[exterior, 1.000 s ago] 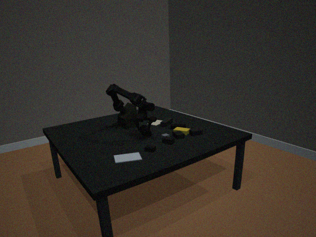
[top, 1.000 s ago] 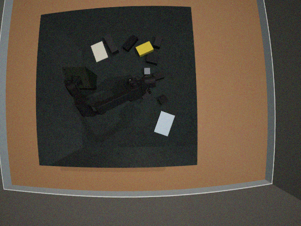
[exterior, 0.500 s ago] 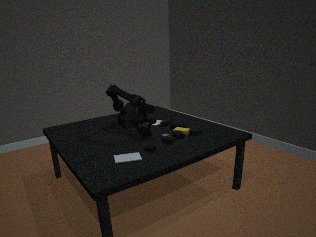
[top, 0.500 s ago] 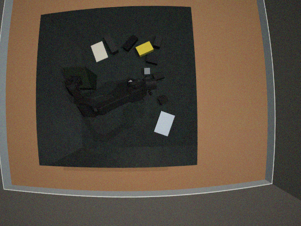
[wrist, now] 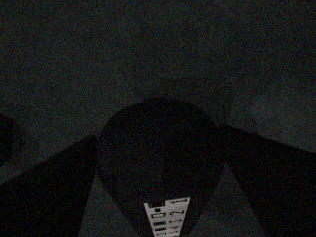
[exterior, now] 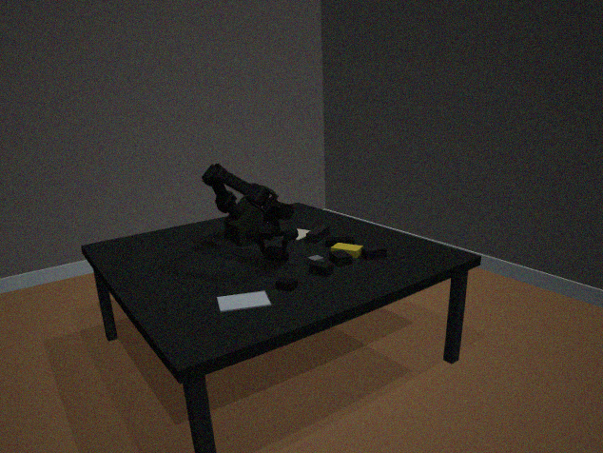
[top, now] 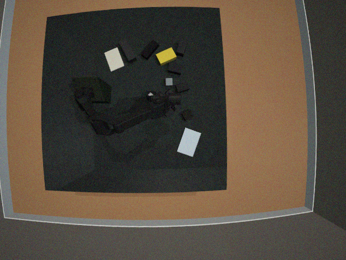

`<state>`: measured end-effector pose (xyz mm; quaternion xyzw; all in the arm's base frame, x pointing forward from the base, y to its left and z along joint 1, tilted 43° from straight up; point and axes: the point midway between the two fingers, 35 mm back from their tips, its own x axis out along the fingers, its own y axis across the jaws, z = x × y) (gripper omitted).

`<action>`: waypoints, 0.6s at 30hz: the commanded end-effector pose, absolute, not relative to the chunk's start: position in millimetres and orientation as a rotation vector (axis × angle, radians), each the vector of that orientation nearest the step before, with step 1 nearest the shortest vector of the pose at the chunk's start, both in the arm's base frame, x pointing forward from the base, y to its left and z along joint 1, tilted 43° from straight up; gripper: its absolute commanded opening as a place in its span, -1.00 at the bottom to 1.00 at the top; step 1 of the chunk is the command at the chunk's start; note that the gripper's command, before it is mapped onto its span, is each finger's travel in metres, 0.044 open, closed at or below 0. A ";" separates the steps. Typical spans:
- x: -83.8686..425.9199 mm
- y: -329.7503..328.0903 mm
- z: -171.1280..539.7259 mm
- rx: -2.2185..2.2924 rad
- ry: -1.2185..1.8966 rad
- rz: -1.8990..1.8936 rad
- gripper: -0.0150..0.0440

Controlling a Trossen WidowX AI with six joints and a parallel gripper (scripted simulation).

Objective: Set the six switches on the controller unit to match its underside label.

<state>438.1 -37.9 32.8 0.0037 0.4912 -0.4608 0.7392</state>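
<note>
My gripper [top: 153, 96] [exterior: 275, 246] [wrist: 158, 137] is shut on a dark controller unit [wrist: 135, 166], whose sides meet both fingertips in the wrist view. A pale printed label [wrist: 167, 214] [top: 150, 94] shows on the unit, so it is tilted off its base. The label has dark marks in two columns and is cut off by the wrist view's lower edge; I cannot read all its squares. The rocker switches are hidden or too dark to see. In the exterior view the unit is a dark shape low over the table; I cannot tell whether it touches it.
A pale grey cube [top: 168, 81] [exterior: 315, 257], yellow block [top: 165, 55] [exterior: 346, 250] and cream plate [top: 113, 59] [exterior: 302, 233] lie around the arm. A small dark block [top: 186, 114] [exterior: 286, 284] and white plate [top: 189, 142] [exterior: 243, 301] lie nearer the front. Several dark parts lie toward the back.
</note>
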 end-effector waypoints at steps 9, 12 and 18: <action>438.7 -46.4 23.2 -0.003 1.099 -1.012 0.65; 439.6 -48.3 22.2 -0.004 1.099 -1.012 0.65; 441.3 -52.2 19.9 -0.004 1.099 -1.013 0.65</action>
